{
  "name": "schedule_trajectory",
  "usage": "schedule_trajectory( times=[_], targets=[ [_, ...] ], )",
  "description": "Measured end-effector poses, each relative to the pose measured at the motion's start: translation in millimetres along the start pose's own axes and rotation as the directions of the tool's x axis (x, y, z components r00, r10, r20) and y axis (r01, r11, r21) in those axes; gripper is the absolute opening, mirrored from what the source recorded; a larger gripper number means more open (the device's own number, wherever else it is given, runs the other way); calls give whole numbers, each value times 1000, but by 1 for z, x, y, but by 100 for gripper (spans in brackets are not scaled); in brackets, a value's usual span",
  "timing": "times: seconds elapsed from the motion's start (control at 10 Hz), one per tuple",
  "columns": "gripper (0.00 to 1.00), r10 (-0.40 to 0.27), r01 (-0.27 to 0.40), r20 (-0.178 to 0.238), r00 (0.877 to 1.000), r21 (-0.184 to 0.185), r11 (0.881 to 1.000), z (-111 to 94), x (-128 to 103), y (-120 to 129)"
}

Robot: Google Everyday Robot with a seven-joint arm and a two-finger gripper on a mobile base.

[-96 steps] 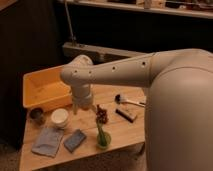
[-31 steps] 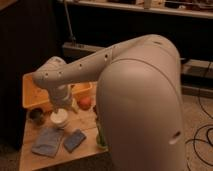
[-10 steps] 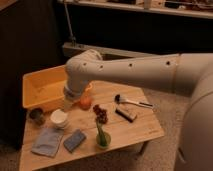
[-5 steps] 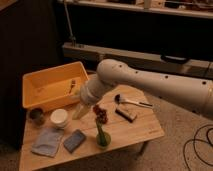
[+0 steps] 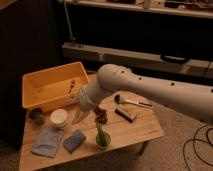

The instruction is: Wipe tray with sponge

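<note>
A dim room is shown, with a low wooden table (image 5: 137,131) standing in front of a dark wall unit. A thick white robot arm (image 5: 155,94) is seen reaching in from the right and crossing over the middle of the table. The gripper (image 5: 79,116) is carried at the arm's end, pointed down and to the left, above the table just in front of the tray's near right corner and just beside a white bowl (image 5: 59,118). The gripper is partly open, and nothing can be made out in it.

A yellow plastic tray (image 5: 30,81) is set on the table's far left corner. A small brownish item (image 5: 72,85) is seen lying inside it near the right wall; what it is cannot be told.

A blue sponge (image 5: 74,141) is laid flat near the table's front left edge, apart from the gripper and outside the tray. A grey folded cloth (image 5: 47,141) is placed just to its left. A small dark cup (image 5: 36,115) stands left of the bowl. A green cup (image 5: 103,140) holding a red flower (image 5: 101,116) stands upright near the front centre. A black rectangular block (image 5: 126,114) and a brush (image 5: 131,102) with a pale handle are laid on the right half of the table, partly under the arm.
</note>
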Motion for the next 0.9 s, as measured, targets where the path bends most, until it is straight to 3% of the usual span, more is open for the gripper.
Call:
schedule_trajectory(
  times=[0.1,0.2,0.6,0.9],
  targets=[
    [65,-102,101,-44,994,-12,995,7,-14,4],
    [65,-158,157,-74,985,-19,987,8,-20,8],
    [65,-170,169,-70,983,-28,985,14,-20,8],
    [65,-206,202,-46,977,-82,976,65,-18,15]
  ],
)
